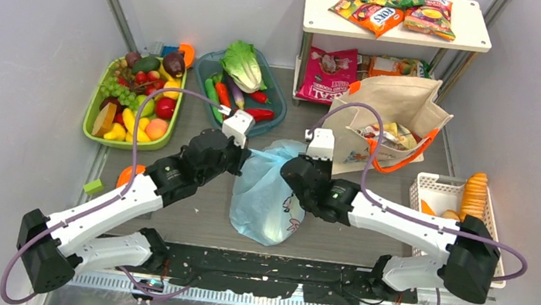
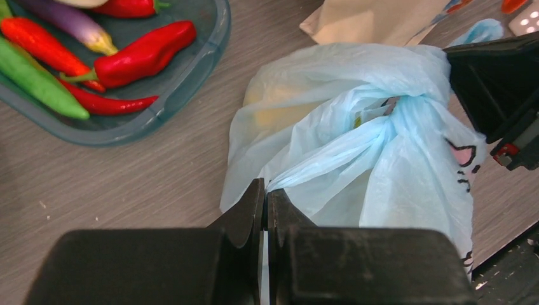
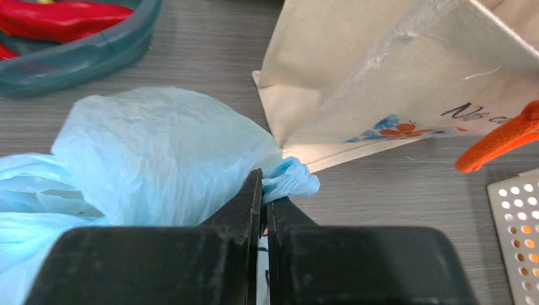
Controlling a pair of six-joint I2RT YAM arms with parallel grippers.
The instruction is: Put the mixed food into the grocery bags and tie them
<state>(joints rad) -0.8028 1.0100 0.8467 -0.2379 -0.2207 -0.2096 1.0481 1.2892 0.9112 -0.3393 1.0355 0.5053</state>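
Blue plastic bag (image 1: 261, 202), long axis near-far

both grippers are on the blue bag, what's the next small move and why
The left gripper and right gripper are each shut on a handle end of the blue bag, with a loose-looking knot between them. So probably draw them apart a little to cinch it.
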